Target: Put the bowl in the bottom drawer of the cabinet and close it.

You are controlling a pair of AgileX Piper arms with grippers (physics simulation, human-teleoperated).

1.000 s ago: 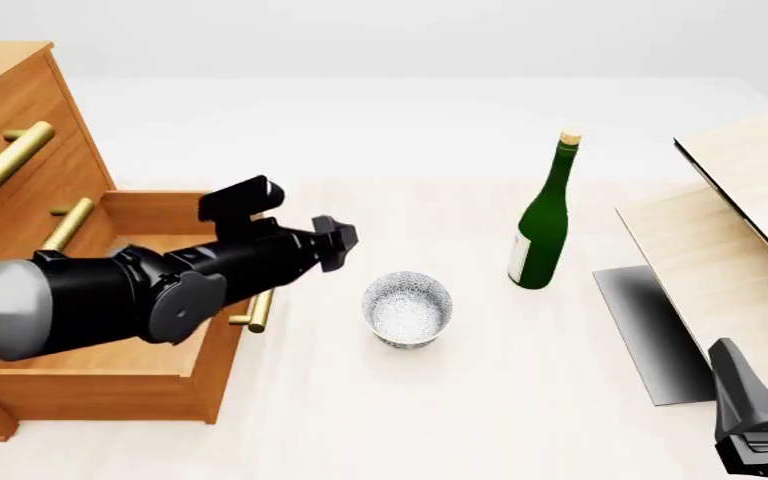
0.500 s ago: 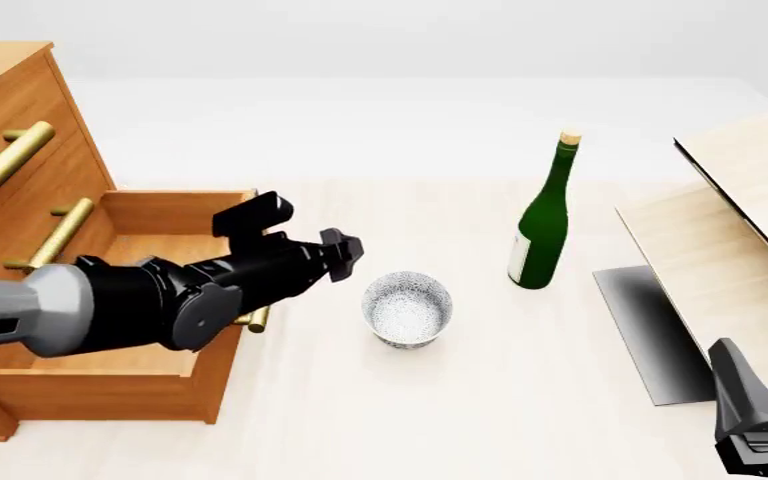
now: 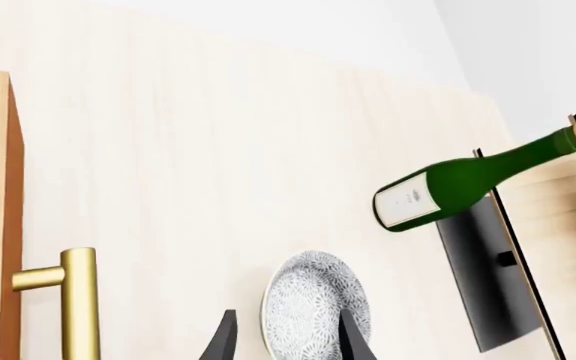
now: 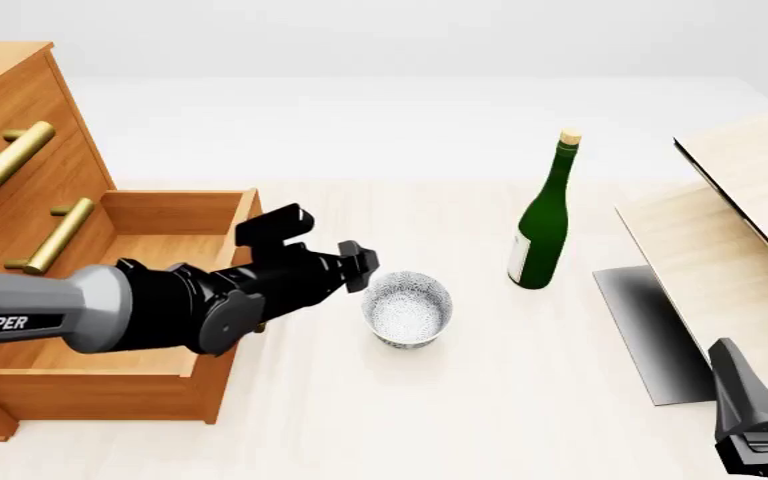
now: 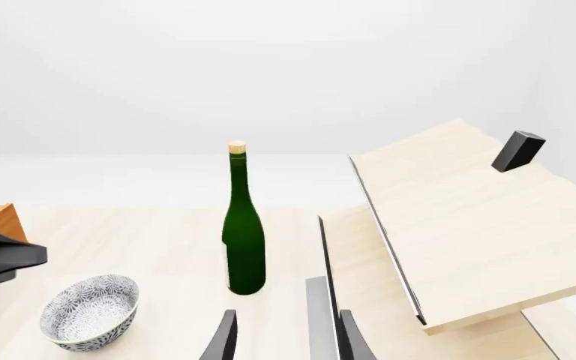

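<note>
**Left claw closes in on bowl**

As the left claw (image 4: 357, 265) reaches past the open bottom drawer (image 4: 157, 300) of the cabinet (image 4: 11, 150), its spread fingers now near the bowl (image 4: 407, 309), mid-bench; a second ago it hung farther back. A grasp looks imminent. The right claw (image 5: 280, 337) waits, spread.
</note>
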